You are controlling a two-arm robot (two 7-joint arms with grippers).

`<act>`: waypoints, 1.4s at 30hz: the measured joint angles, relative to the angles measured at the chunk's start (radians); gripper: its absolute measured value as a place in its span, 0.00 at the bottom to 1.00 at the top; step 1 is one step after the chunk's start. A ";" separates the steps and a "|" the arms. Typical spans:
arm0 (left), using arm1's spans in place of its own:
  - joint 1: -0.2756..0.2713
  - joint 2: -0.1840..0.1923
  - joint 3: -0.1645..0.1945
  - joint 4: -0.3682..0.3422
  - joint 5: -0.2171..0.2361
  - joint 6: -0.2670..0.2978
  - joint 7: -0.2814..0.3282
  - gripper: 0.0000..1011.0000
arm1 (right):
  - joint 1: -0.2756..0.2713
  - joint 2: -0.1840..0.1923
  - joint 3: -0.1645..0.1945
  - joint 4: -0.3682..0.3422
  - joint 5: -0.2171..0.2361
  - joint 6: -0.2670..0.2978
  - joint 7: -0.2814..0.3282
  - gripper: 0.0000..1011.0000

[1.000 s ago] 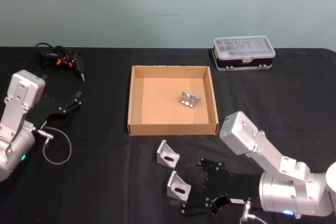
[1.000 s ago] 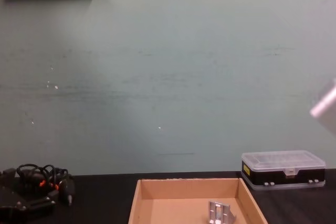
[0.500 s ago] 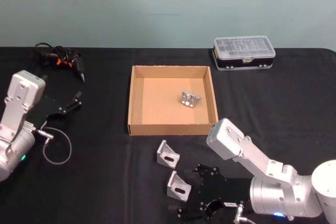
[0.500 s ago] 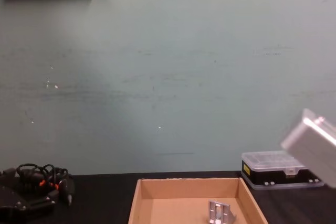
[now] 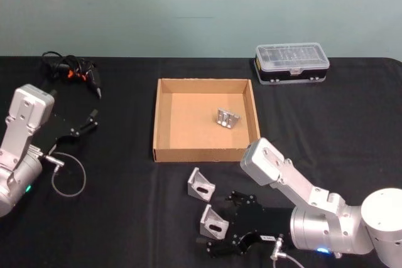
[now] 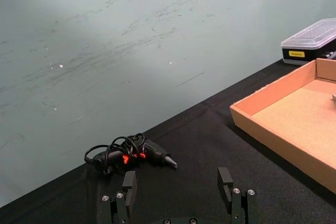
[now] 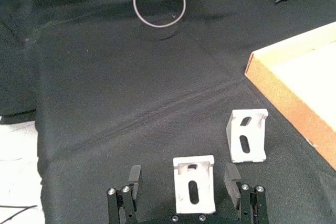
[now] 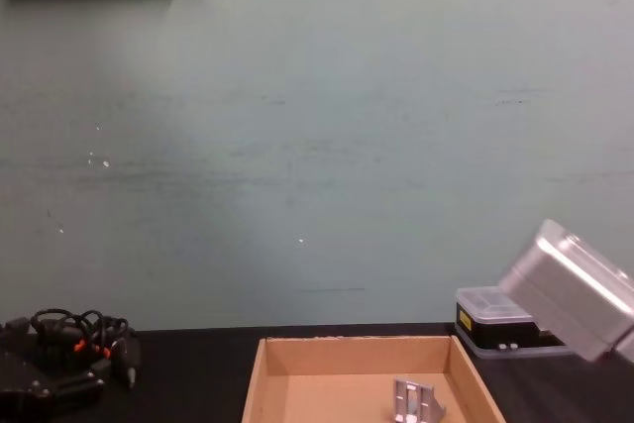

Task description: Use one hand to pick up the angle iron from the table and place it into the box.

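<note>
Nearest angle iron (image 7: pixel 194 191) sat upright on the table (image 5: pixel 125 218), at the front, in front of the box (image 5: pixel 157 117) and not in it. Right gripper (image 5: pixel 223 224) was low at the table with its fingers (image 7: pixel 135 176) spread, one on each side of that bracket. The wrist view showed a gap on both sides, so it was released, with nothing clamped.

Second angle iron (image 5: pixel 200 184) stood just beside the first, between it and the box's front wall, apart from both. Third angle iron (image 5: pixel 227 118) lay inside the box, toward its far right part.

The right arm came in from the lower right of the head view, and its silver link crossed the right edge of the chest view.

Left gripper (image 5: pixel 85 123) was parked well off to the left over the table, fingers (image 6: pixel 224 178) apart, holding nothing. A grey cable loop (image 5: pixel 68 177) lay on the table by that arm.

A black corded tool with orange marks (image 5: pixel 72 70) sat at the far left. A clear-lidded plastic case (image 5: pixel 292 63) sat behind the box's far right corner.
</note>
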 joint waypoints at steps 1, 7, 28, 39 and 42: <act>0.000 0.000 0.000 0.000 0.000 0.000 0.000 1.00 | 0.001 -0.003 -0.001 0.003 0.000 -0.002 0.000 0.99; 0.000 0.000 0.000 0.000 0.000 0.000 0.000 1.00 | 0.013 -0.021 -0.003 0.025 -0.005 -0.010 0.003 0.99; 0.000 0.000 0.000 0.000 0.000 0.000 0.000 1.00 | 0.025 -0.036 -0.008 0.044 -0.011 -0.011 0.006 0.85; 0.000 0.000 0.000 0.000 0.000 0.000 0.000 1.00 | 0.024 -0.035 -0.007 0.043 -0.011 -0.011 0.006 0.51; 0.000 0.000 0.000 0.000 0.000 0.000 0.000 1.00 | 0.023 -0.035 -0.007 0.043 -0.010 -0.011 0.006 0.45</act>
